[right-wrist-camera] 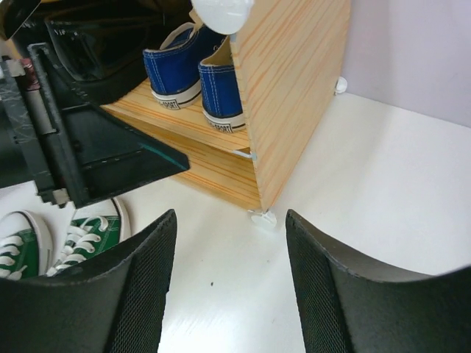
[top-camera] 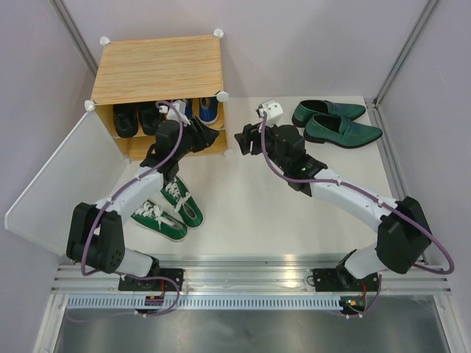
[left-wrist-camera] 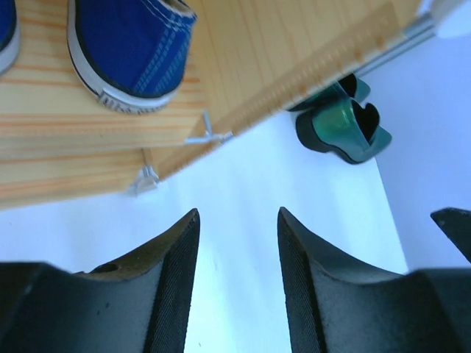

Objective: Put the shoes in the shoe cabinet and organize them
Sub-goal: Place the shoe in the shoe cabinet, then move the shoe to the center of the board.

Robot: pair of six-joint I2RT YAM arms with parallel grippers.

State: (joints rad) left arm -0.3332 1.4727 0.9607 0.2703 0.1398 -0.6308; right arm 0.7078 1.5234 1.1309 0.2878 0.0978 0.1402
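So, the shoe cabinet (top-camera: 158, 70) stands at the far left of the bench (top-camera: 250, 220) with its door (top-camera: 51, 184) swung wide. Two pairs are already inside. The black boots (top-camera: 136, 119) are on the left of the upper shelf, and the blue sneakers (right-wrist-camera: 180, 70) sit beside them on the right, close to the shelf's front edge.

Two pairs wait outside. The green sneakers (top-camera: 171, 209) lie side by side on the bench next to your left arm, and the green loafers (top-camera: 337, 123) sit well apart at the far right.

Your left gripper (left-wrist-camera: 238, 217) and right gripper (right-wrist-camera: 230, 220) both hang just in front of the cabinet, fingers parted with nothing between them.

I judge the step in hand to be pulling clear and fetching the next pair. Draw both arms straight back from the opening first, so no finger catches a blue sneaker or the cabinet's side wall. Then let each arm take the pair on its own side. Grip each shoe across its opening, keep it level, and aim for the lower shelf. The left arm mostly hides that shelf from above, so check it before committing.
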